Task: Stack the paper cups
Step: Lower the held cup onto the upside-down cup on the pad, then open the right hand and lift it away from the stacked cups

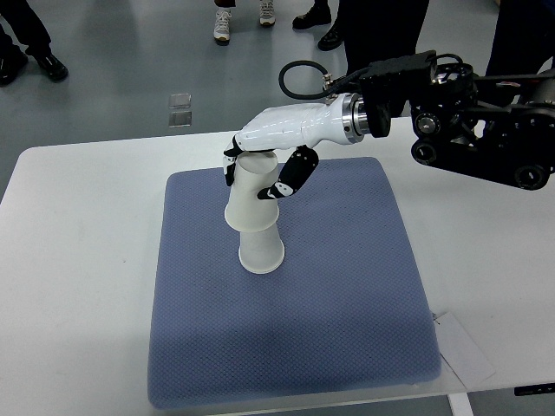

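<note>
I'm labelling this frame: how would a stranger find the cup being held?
Find the blue mat on the white table. Two white paper cups meet near its middle. The held cup is the upper, tilted one, gripped by the right robot hand; the lower cup stands free.

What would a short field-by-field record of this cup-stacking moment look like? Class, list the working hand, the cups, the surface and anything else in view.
working hand: white robot right hand, fingers wrapped around the upper cup
upper cup: white paper cup, upside down, tilted, sitting over the lower cup
lower cup: white paper cup, upside down on the mat
surface: blue-grey textured mat on a white table
left hand: not in view
background: people's shoes on the grey floor
</note>
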Tool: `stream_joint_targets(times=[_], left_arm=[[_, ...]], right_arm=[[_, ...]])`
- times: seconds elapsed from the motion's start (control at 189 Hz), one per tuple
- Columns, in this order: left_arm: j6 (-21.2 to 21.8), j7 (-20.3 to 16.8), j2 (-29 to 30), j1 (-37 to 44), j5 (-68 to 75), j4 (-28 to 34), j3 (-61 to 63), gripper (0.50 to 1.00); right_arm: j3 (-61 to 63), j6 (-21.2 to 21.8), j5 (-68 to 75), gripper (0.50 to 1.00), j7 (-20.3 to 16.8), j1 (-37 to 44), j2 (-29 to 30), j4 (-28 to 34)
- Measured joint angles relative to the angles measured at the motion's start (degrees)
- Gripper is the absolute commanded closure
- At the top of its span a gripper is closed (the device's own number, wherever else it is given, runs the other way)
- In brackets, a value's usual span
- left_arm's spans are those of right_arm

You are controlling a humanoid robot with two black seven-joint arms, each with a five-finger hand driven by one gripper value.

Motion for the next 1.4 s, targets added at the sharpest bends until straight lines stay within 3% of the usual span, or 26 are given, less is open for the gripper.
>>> stream_joint_targets(times=[0.667,1.192,1.234,1.25,1.255,1.26,1.292,1.398], left_arm=[[0.0,0.0,0.0,0.0,0.0,0.0,0.0,0.5],[0.0,0.0,0.0,0.0,0.0,0.0,0.0,0.5],[0.0,0.0,0.0,0.0,0.0,0.0,0.0,0.5],[0.0,0.0,0.0,0.0,0.0,0.0,0.0,0.5],[0.0,0.0,0.0,0.0,0.0,0.0,0.0,0.5],[0.0,0.0,0.0,0.0,0.0,0.0,0.0,0.5],[0.0,0.0,0.0,0.0,0.0,0.0,0.0,0.5],[0.0,0.0,0.0,0.0,0.0,0.0,0.0,0.5]], right_arm=[[-0.3,-0.5,-2.9,1.0,0.0,-1.8,1.5,-0.3],[-3.0,-4.7,-4.3,1.0,0.0,-3.7,2.1,-0.7],[-3.0,-4.9,-4.3,0.885,0.0,-3.9,2.2,-0.7],[-3.0,-5.0,-4.3,0.808,0.0,-3.9,2.3,-0.7],[-3.0,-5.0,-4.3,0.807,0.0,-4.0,2.3,-0.7],[-3.0,-5.0,-4.3,0.763,0.0,-4.0,2.3,-0.8],[-3.0,-5.1,-4.3,0.671,0.0,-4.1,2.3,-0.8],[-3.0,-5.2,-4.2,0.599,0.0,-4.5,2.3,-0.8]])
